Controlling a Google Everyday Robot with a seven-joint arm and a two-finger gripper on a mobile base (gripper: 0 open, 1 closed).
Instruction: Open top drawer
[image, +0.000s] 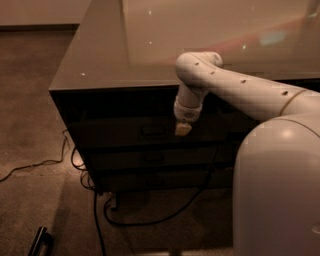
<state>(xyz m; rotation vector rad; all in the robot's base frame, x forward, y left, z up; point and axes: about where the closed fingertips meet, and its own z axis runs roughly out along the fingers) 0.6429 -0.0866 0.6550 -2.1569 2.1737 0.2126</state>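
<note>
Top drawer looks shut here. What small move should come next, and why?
Probably slide the gripper sideways onto the bar handle of the top drawer. The drawer front sits flush with the cabinet, so it is not yet open, and the gripper hangs just beside the handle, apparently not on it.
</note>
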